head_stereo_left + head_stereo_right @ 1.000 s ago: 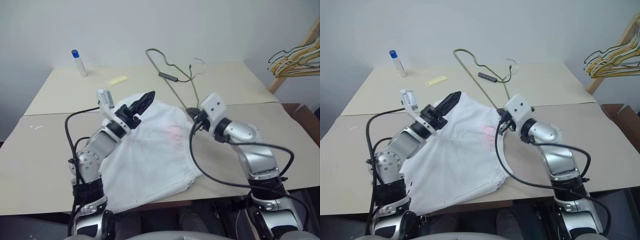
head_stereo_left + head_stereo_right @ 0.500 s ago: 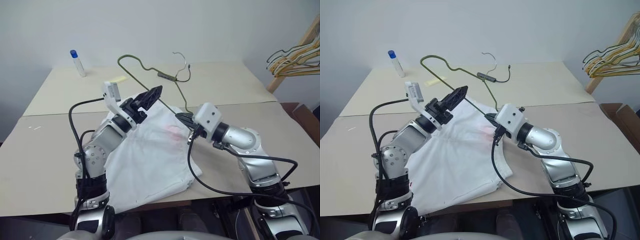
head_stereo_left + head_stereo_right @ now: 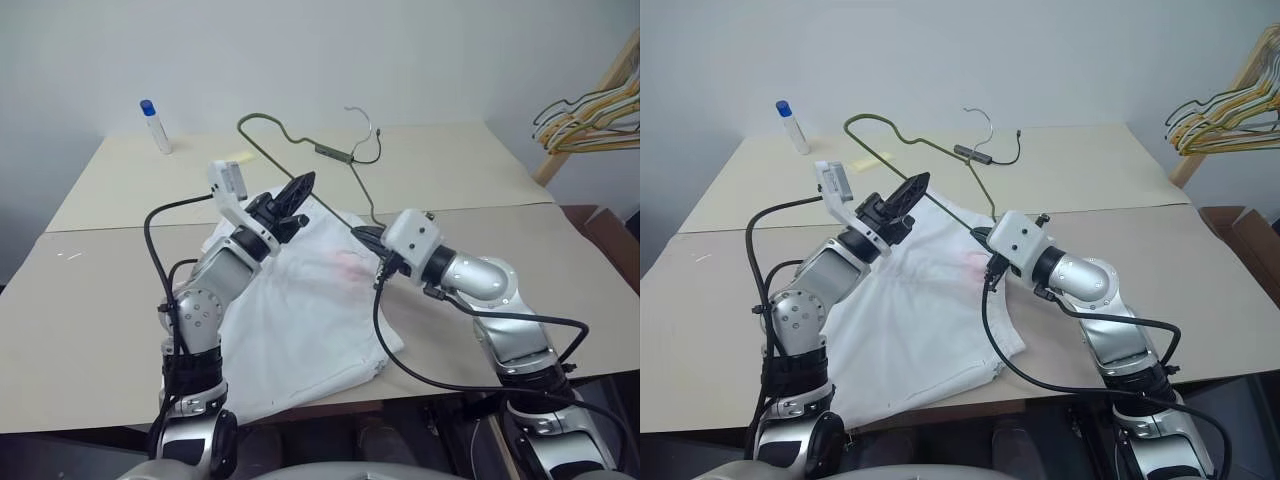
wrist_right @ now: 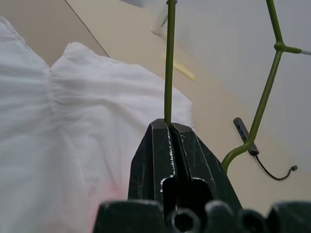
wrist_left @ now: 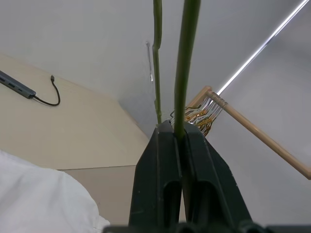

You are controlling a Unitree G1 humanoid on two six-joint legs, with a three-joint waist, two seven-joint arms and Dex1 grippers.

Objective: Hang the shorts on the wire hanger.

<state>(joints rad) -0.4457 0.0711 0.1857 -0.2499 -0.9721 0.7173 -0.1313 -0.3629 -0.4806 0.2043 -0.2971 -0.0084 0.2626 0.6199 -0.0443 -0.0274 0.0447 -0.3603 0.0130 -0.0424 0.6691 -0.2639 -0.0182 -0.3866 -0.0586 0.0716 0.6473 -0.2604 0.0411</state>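
Both hands clamped tight on the wire hanger point(image 3: 902, 138): left hand point(image 3: 908, 190) pinching one stretch of wire, right hand point(image 4: 169, 127) nipping another, holding the frame tilted up off the counter point(image 3: 1120, 170). Shorts point(image 3: 920, 300) lying flat just beneath, unheld, probably waiting for the wire to be threaded in.

Several wire hangers point(image 3: 300, 140), one pair of shorts point(image 3: 300, 310) and one blue-capped bottle point(image 3: 156, 126) are here. One dark adapter with a cable point(image 3: 338, 152) and one yellow slip point(image 3: 236, 158) lie on the counter point(image 3: 90, 300).
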